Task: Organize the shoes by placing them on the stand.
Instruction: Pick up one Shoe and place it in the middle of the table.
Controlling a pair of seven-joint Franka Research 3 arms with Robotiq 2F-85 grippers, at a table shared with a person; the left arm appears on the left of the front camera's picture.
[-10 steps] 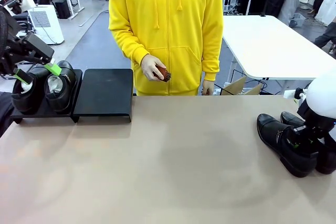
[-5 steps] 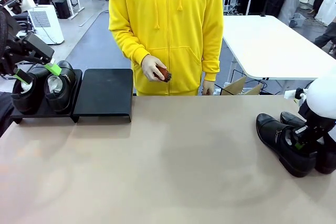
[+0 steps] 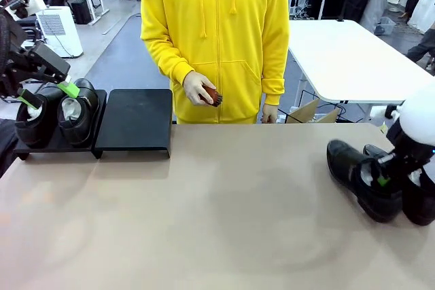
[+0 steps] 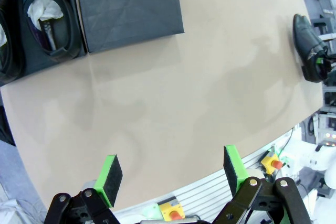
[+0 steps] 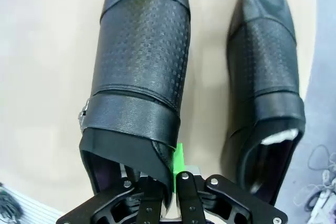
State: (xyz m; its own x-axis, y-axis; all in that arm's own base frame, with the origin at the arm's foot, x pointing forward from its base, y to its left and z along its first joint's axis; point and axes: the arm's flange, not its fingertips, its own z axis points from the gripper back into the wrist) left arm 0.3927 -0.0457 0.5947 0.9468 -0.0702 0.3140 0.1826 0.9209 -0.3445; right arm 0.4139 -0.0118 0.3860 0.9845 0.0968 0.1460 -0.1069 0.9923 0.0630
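Shifted leftward, one shoe point(image 3: 357, 178) is clenched in the right jaws, bound for the stand point(image 3: 136, 120); left jaws released.

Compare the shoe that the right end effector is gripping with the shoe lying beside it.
The held shoe is pinched at its heel collar by the right end effector; the free shoe is untouched. The held shoe lies toward the middle of the table, the free shoe by its edge. Both are black, with dotted uppers, toes pointing the same way.
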